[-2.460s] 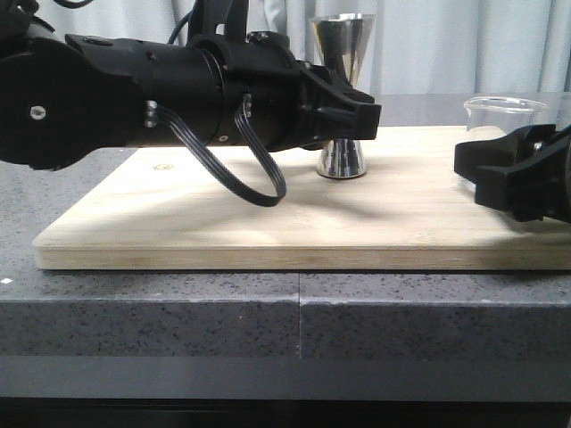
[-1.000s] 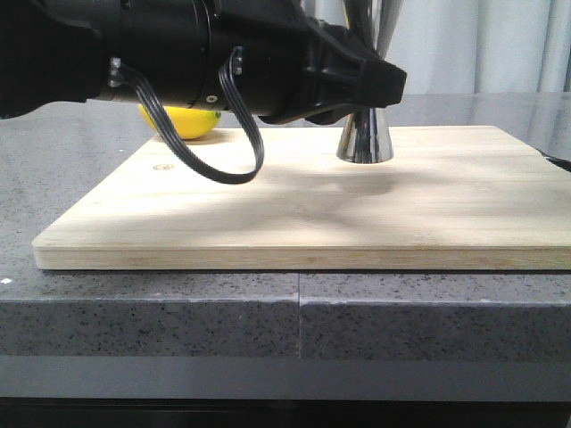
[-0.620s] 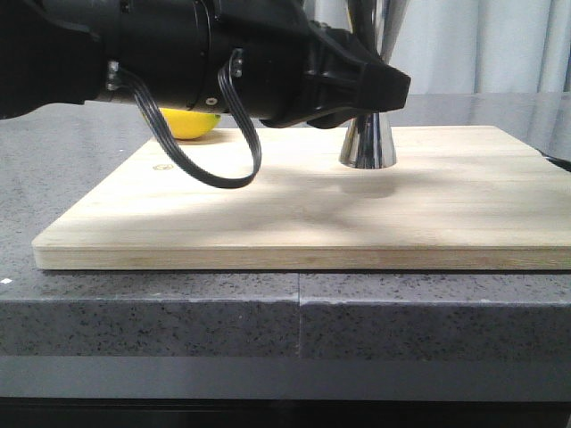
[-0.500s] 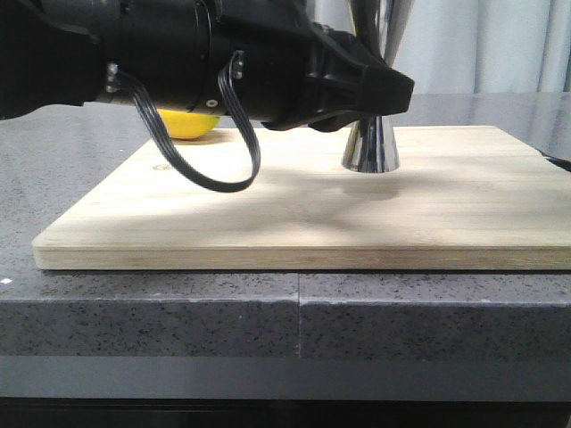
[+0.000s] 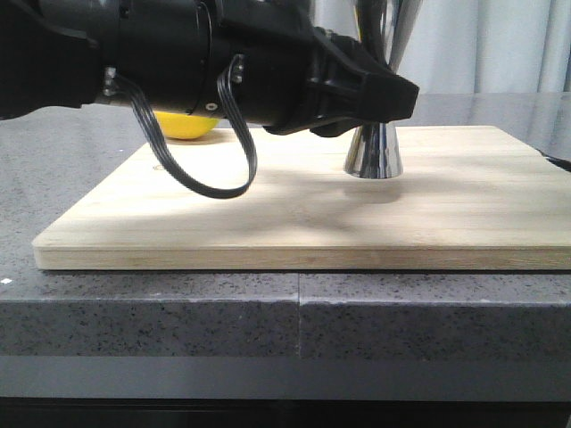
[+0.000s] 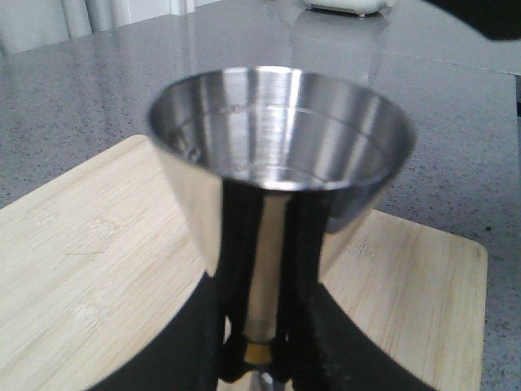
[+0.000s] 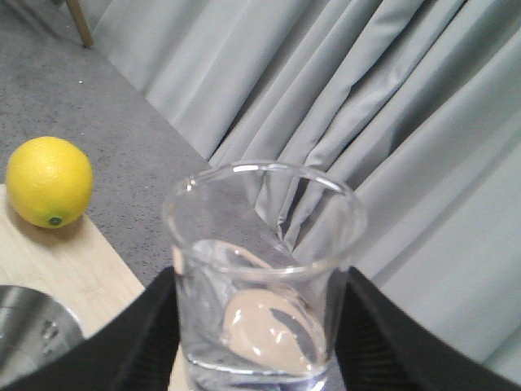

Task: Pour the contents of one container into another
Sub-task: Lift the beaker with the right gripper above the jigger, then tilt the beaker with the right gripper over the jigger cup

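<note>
The steel jigger is upright over the wooden board, its base at or just above the wood. My left gripper is shut on its narrow gold waist. In the left wrist view the jigger's open cup fills the middle, and my left gripper clamps the waist below it. In the right wrist view my right gripper is shut on the clear glass beaker, held up high with the jigger's rim below it. The beaker and right gripper are outside the front view.
A yellow lemon lies at the board's back left corner, partly behind my left arm. The board rests on a grey speckled counter. Grey curtains hang behind.
My left arm has carried the jigger a little to the right over the board. The beaker and right gripper, at the right of the front view 2.5 s ago, have left that view.
</note>
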You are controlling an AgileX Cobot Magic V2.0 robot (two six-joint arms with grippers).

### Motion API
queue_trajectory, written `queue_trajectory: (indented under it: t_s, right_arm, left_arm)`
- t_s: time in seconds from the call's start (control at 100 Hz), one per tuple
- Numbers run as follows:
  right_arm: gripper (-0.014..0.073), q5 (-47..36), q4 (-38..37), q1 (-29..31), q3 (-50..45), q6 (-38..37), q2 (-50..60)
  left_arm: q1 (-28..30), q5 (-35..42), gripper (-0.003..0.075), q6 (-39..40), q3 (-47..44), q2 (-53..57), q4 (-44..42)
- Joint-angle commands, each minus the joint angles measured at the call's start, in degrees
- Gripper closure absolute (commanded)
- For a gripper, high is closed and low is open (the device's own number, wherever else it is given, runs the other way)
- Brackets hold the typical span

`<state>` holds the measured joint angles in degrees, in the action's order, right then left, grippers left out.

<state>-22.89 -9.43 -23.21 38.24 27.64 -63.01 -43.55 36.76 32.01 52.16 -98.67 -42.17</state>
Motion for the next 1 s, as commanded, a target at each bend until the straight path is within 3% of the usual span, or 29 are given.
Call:
queue_trajectory:
  t_s: [0.0, 0.68, 0.99]
  right_arm:
    - [0.0298, -4.6, 0.0, 1.1, 2.8, 0.6, 1.8]
    - [0.0298, 3.9, -8.4, 1.4, 6.8, 0.6, 2.2]
    - [0.0298, 4.7, -8.7, 1.4, 6.8, 0.6, 2.2]
  left_arm:
    - [-0.1, 4.3, 0.0741, 0.8, 1.7, 3.1, 1.4]
    - [0.0, 4.3, 0.0741, 0.8, 1.8, 3.1, 1.4]
    - [2.0, 4.4, 0.0741, 0.8, 1.8, 3.1, 1.4]
